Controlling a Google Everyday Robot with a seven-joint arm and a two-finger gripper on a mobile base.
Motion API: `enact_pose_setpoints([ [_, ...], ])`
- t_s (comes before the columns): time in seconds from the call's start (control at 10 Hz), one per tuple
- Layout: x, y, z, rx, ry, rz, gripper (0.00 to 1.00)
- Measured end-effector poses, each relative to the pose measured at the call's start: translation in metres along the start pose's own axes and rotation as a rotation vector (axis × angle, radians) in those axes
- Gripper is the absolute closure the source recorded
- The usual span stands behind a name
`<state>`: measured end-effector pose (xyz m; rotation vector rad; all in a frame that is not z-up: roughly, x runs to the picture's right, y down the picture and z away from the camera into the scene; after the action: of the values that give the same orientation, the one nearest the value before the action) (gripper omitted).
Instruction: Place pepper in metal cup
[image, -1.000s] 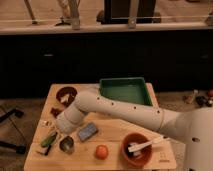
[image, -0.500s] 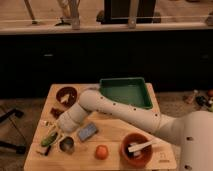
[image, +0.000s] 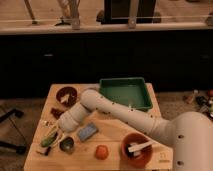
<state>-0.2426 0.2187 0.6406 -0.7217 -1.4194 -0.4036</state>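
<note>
The green pepper (image: 48, 141) lies near the front left corner of the wooden table (image: 115, 160), slightly tilted. The small metal cup (image: 66, 145) stands upright just to its right, close beside it. My gripper (image: 56, 134) is at the end of the white arm (image: 115, 112) that reaches in from the lower right. It is well above the upper end of the pepper, just left of and behind the cup. It does not touch the pepper.
A dark red-brown bowl (image: 66, 95) and a red packet (image: 55, 112) sit at the back left. A green tray (image: 125, 92) is at the back. A blue-grey block (image: 87, 132), an orange fruit (image: 102, 151) and an orange-brown bowl with a white utensil (image: 136, 149) sit along the front.
The gripper has stayed above the pepper beside the cup. The arm has shifted only slightly. The pepper and the cup are in the same places.
</note>
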Motion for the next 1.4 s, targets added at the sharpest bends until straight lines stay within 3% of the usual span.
enact_pose_setpoints([
  [0.1,0.001,0.003,0.001,-0.005,-0.038,0.003,1.00],
  [0.2,0.002,0.004,0.001,-0.006,-0.048,0.005,1.00],
  [1.4,0.026,0.020,-0.013,0.031,-0.085,0.035,1.00],
])
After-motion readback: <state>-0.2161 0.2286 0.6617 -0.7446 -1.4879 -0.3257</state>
